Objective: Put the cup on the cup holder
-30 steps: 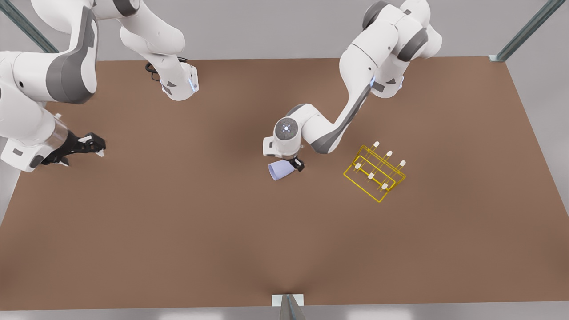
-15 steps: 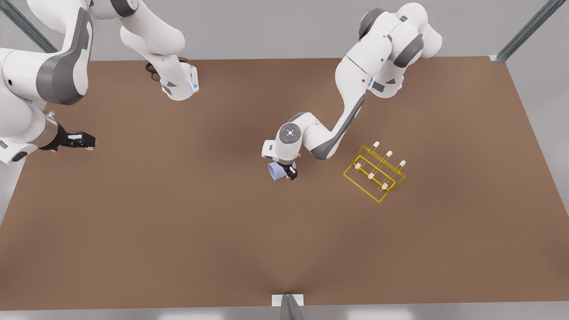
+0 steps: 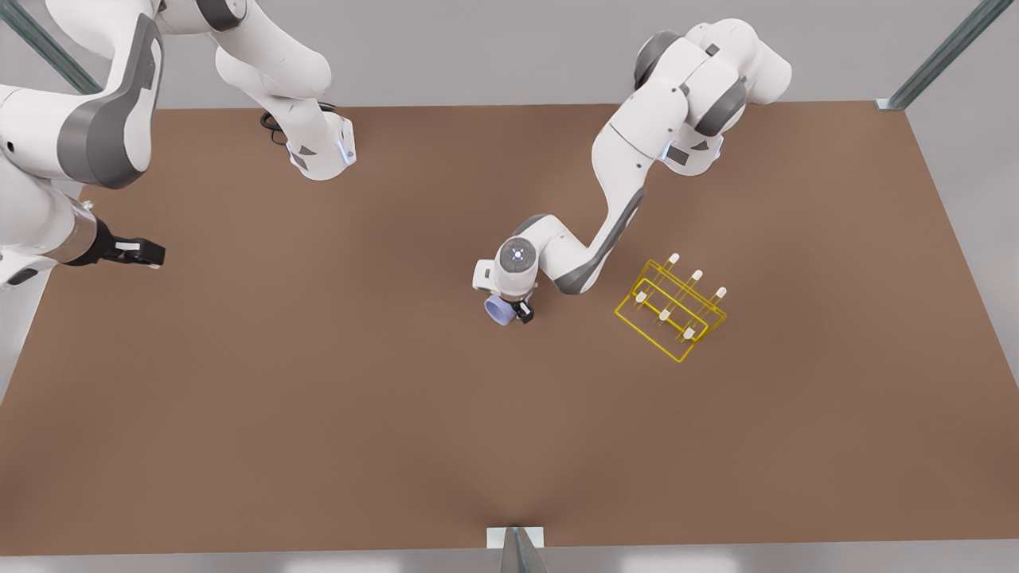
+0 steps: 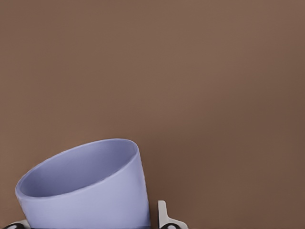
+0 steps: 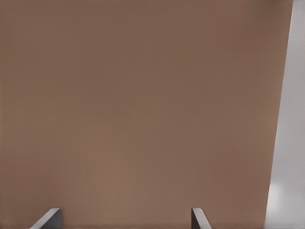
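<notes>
No text, label, brand, number or sign can be read anywhere: the cup [image 4: 86, 191], the cup holder [image 3: 671, 309], the arms and the brown tabletop [image 3: 318, 414] are all unmarked.

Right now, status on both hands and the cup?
Left hand shut on the cup, mid-table. Right hand open, waiting at the front view's left edge. Cup holder empty, path to it clear.
</notes>
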Robot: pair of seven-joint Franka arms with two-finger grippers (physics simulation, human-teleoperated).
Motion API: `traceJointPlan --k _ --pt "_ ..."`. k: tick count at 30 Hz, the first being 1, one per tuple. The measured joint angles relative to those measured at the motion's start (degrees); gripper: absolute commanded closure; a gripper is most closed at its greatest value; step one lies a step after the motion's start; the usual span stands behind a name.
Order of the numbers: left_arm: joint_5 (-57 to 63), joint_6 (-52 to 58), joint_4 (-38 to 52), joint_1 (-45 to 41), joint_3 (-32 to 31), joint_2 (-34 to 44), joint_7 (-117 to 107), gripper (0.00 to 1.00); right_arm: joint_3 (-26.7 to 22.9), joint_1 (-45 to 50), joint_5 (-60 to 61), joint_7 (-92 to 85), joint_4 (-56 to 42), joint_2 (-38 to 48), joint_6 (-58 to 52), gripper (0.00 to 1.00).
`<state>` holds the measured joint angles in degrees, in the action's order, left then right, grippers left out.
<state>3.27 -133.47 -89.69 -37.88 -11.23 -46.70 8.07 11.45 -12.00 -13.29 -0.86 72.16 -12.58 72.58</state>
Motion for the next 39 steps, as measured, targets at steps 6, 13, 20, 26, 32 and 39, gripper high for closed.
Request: traceJointPlan --k 6,13,20,26,32,39 --pt "0.20 -0.55 0.01 0.09 -0.01 0.05 -1.33 0.27 0.04 -0.05 0.00 1.10 0.02 0.01 -0.15 0.00" --pt "7.75 14.81 5.42 0.17 0.14 3.81 -1.97 0.27 0.03 0.07 -0.05 2.00 -0.05 0.00 -0.26 0.00" --pt "50.08 63.74 10.33 -1.43 -5.11 4.46 8.30 0.26 0.04 0.15 -0.09 2.62 -0.06 0.02 -0.29 0.00" --pt "64.66 84.74 4.47 -2.29 -5.39 2.30 19.03 0.26 0.04 0.25 -0.08 2.99 -0.06 0.00 -0.30 0.00" --pt "68.90 92.69 4.75 -2.63 -5.35 -2.67 27.74 0.26 0.04 0.25 -0.09 3.25 -0.06 0.02 -0.31 0.00" --pt "73.70 93.30 9.68 -1.66 -5.14 -6.91 34.88 0.26 0.04 0.22 -0.09 3.46 -0.06 0.00 -0.31 0.00"
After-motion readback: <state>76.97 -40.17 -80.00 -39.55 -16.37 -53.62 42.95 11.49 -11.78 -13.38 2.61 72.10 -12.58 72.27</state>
